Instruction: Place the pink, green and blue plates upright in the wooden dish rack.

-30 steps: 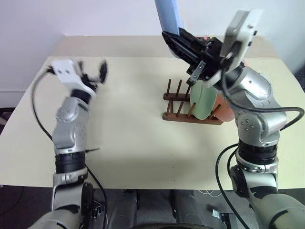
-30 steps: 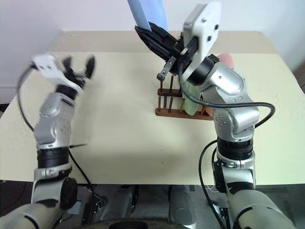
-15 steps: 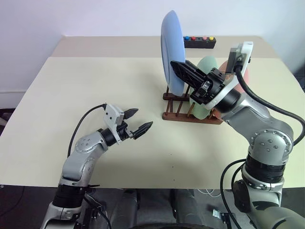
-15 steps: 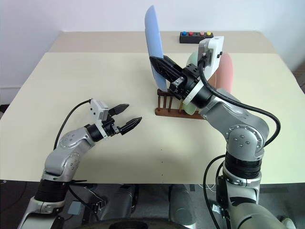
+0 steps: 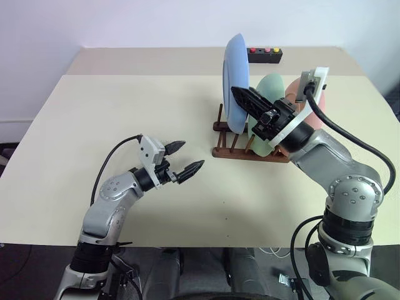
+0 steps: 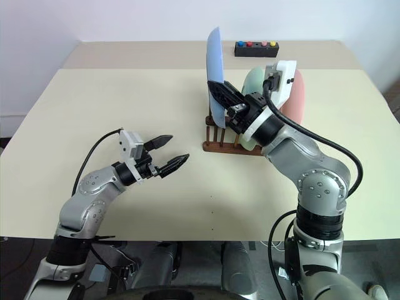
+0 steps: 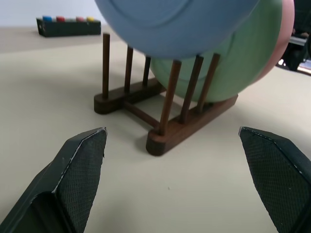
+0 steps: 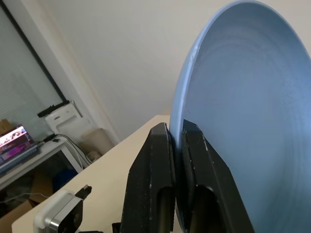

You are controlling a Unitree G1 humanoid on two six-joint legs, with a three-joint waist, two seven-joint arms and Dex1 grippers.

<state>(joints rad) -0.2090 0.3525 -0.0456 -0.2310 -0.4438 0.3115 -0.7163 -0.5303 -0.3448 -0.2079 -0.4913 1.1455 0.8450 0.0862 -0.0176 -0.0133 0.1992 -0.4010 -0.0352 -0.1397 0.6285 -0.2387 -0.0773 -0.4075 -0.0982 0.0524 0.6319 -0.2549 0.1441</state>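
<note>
I have plenty of bare cream table (image 5: 125, 106) on my left and toward the near edge. The crowded part is on my right, around the wooden dish rack (image 5: 234, 150), which sits well in from every table edge. A black box with coloured buttons (image 5: 264, 55) lies past it near the far edge.

The pink plate (image 5: 320, 106) and the green plate (image 5: 270, 94) stand upright in the rack's right-hand slots, close together, the green one just left of the pink. The left-hand pegs (image 7: 105, 65) stand free.

My right gripper (image 5: 245, 100) reaches in from the right, forearm slanting up and to the left over the green plate. Its two fingers are pinched tight on the rim of the blue plate (image 5: 235, 78), which I hold on edge, nearly vertical, over the rack's left half. Its lower edge is about level with the tips of the pegs, not resting on the rails.

My left gripper (image 5: 183, 158) hangs low over open table, well left of the rack, pointing at it, jaws spread wide and empty.
</note>
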